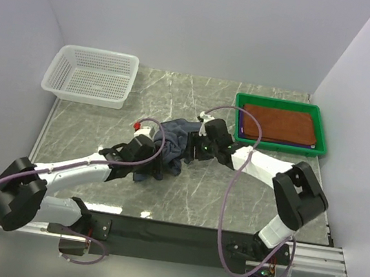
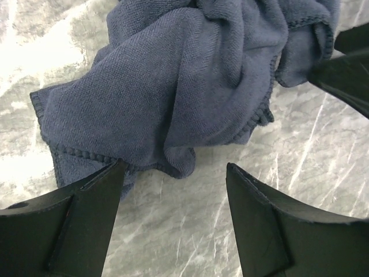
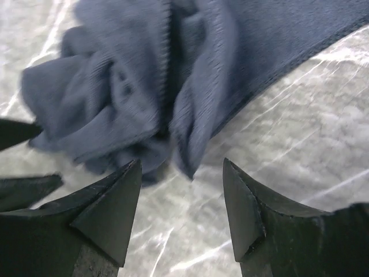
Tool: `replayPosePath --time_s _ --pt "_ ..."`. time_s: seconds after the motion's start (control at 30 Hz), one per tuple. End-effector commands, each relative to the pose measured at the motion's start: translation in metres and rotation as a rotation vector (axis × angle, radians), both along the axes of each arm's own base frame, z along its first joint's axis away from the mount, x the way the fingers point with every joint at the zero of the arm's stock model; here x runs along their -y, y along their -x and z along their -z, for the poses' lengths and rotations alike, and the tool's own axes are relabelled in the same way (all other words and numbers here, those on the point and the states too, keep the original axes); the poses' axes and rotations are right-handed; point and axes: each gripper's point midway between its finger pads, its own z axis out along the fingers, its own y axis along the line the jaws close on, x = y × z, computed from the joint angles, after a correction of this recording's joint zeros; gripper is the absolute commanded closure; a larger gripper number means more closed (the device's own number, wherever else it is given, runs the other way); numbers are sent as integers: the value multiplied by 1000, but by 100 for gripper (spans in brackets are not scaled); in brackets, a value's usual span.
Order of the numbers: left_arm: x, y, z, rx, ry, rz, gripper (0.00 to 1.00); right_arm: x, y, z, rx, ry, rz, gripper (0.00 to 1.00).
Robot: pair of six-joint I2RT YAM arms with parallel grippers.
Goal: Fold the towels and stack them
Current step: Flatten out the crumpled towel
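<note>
While both arms are stretched over the marble table, a grey-blue towel is seen lying crumpled near its middle, between the two grippers. The left gripper is placed at the towel's near left side. In its wrist view its fingers are held wide apart with nothing clamped between them, and one fingertip is set against the hemmed edge of the cloth. The right gripper is placed at the towel's right side. Its fingers are likewise spread, and a bunched fold is seen just ahead of the tips, not pinched. A rust-brown towel is laid folded flat in the green tray at the far right. A white mesh basket is set at the far left, well apart from the crumpled cloth.
</note>
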Motion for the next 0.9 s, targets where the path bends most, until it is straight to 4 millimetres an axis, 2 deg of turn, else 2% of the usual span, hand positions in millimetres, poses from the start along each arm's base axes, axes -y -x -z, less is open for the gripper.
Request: replayPosePath --time_s 0.0,0.07,0.17,0.2,0.23,0.27,0.33,0.37,0.43,0.47,0.57,0.6,0.67,0.73,0.83,0.87 --pt "8 -9 -1 27 31 -18 24 -9 -29 -10 63 -17 57 37" --pt "10 -9 3 18 28 -11 24 -7 -31 0 56 9 63 43" --pt "11 -11 9 8 16 -11 25 -2 -32 -1 73 34 62 64" --pt "11 -11 12 1 6 -13 25 1 -30 -3 80 43 64 84" --pt "11 -12 13 0 2 -13 25 5 -30 -7 92 55 67 94" --pt "10 -14 14 2 -9 -23 25 16 -31 -18 127 93 87 100" --pt "7 -14 20 -11 -33 -32 26 29 -36 -35 183 137 124 100" --pt "2 -16 23 -7 -57 -48 26 44 -41 -52 249 179 160 100" --pt "-3 -18 27 -11 -93 -65 28 60 -40 -66 285 241 183 100" --pt "-9 -17 30 -15 -122 -78 31 76 -40 -75 318 298 212 100" --pt "-19 -20 37 -28 -166 -103 35 98 -40 -89 366 378 253 100" --pt "-22 -21 38 -28 -179 -111 39 112 -40 -90 373 428 293 100" --pt "-28 -24 41 -32 -190 -124 43 123 -39 -99 395 439 321 100" --pt "-35 -24 45 -50 -206 -136 51 130 -39 -105 402 423 345 100" --pt "-47 -26 43 -53 -227 -162 70 135 -42 -114 411 394 372 100" --pt "-50 -26 41 -52 -230 -169 87 135 -43 -116 412 388 375 100"
